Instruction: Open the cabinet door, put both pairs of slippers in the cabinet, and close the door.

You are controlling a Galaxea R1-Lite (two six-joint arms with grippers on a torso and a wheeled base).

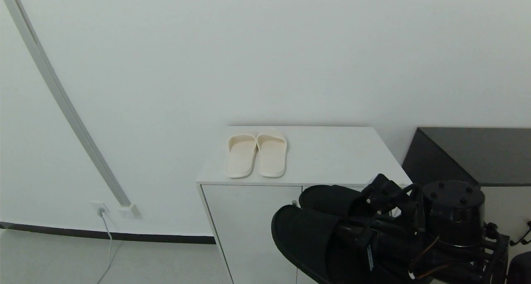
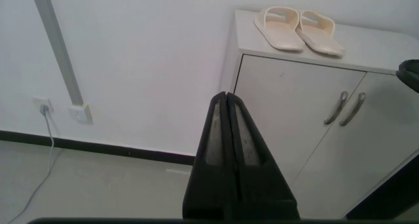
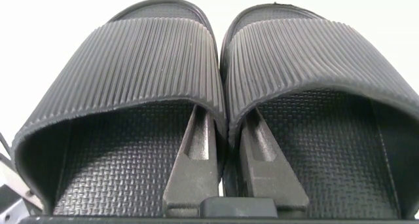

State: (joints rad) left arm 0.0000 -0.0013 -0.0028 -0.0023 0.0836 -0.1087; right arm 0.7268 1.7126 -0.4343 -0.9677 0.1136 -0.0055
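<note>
The right jaws pinch the adjoining inner sides of the black slippers point(image 3: 154, 67), one finger under each strap, holding the pair in the air before the cabinet point(image 1: 249, 230). The left jaws are pressed together, empty, facing its shut doors point(image 2: 281, 109). The cream slippers point(image 1: 257, 155) lie side by side on the cabinet top.

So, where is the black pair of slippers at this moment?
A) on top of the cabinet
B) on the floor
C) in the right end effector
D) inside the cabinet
C: the right end effector clamps the black slippers by their inner walls, with one finger inside each slipper.
</note>
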